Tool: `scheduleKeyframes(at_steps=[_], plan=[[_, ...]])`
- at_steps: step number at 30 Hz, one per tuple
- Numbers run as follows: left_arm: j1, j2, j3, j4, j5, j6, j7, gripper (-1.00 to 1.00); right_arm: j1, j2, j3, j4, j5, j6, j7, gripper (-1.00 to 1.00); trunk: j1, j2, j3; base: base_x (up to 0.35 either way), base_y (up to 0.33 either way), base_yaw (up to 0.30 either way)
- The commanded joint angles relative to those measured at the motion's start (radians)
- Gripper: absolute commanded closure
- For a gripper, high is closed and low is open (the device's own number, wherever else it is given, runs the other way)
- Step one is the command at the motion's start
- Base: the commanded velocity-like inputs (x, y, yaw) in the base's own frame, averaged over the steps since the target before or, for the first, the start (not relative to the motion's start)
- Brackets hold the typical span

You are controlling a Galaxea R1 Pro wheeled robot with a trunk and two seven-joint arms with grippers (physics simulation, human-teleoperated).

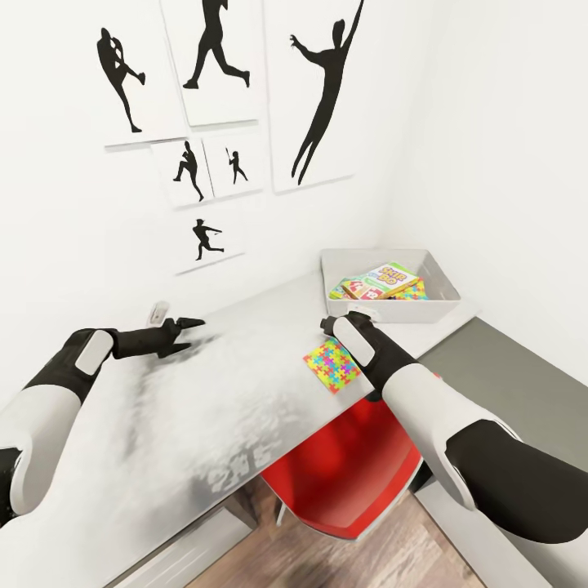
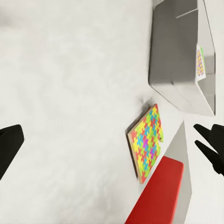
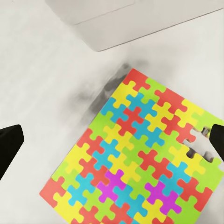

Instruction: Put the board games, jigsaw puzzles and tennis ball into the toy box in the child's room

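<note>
A: What is the jigsaw puzzle (image 3: 135,158) like?
B: A thin flat square of interlocked yellow, green, red, blue and pink pieces, matte, lying at the front edge of the pale, smooth table (image 1: 204,384), with a notch along one edge.
A: And the right gripper (image 3: 112,137)?
B: It hangs over the puzzle, dark fingers spread wide to either side, gripping nothing.
A: The toy box (image 1: 441,282)?
B: A pale grey tray with sloping walls in the table's far corner, just beyond the puzzle. An orange-green board game (image 1: 385,279) and another puzzle (image 1: 412,291) lie inside.
A: The left gripper (image 1: 186,333)?
B: Over bare tabletop, well apart from the puzzle, fingers parted and empty.
A: Anything else around?
B: A glossy red chair (image 1: 343,469) under the table edge, and black baseball silhouette pictures (image 1: 322,90) on the white wall.
</note>
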Motion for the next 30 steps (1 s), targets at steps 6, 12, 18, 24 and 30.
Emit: scheduleKeyframes(at_steps=[6, 12, 18, 24, 30], plan=[[-0.001, 0.004, 0.004, 0.000, -0.005, 0.006, -0.006, -1.00, -0.001, -0.001, 0.006, -0.001, -0.006, 0.004, -0.007, -1.00, 0.001, -0.002, -0.002, 0.000, 0.000, 0.000], [-0.001, 0.006, 0.004, 0.000, -0.005, 0.006, -0.006, -1.00, -0.001, -0.001, 0.006, -0.001, -0.006, 0.004, -0.007, -1.00, 0.001, -0.002, -0.002, 0.000, 0.000, 0.000], [-0.001, 0.006, 0.004, 0.000, -0.005, 0.006, -0.006, -1.00, -0.001, -0.001, 0.006, -0.001, -0.006, 0.004, -0.007, -1.00, 0.024, -0.044, -0.021, 0.000, 0.000, 0.000], [-0.001, 0.007, 0.005, 0.000, -0.005, 0.007, -0.006, -1.00, -0.001, -0.001, 0.006, -0.001, -0.006, 0.003, -0.007, -1.00, 0.047, -0.086, -0.039, 0.000, 0.000, 0.000], [-0.001, 0.007, 0.004, 0.000, -0.005, 0.011, -0.006, -1.00, -0.001, -0.002, 0.006, 0.000, -0.006, -0.002, -0.007, -1.00, 0.070, -0.128, -0.058, 0.000, 0.000, 0.000]])
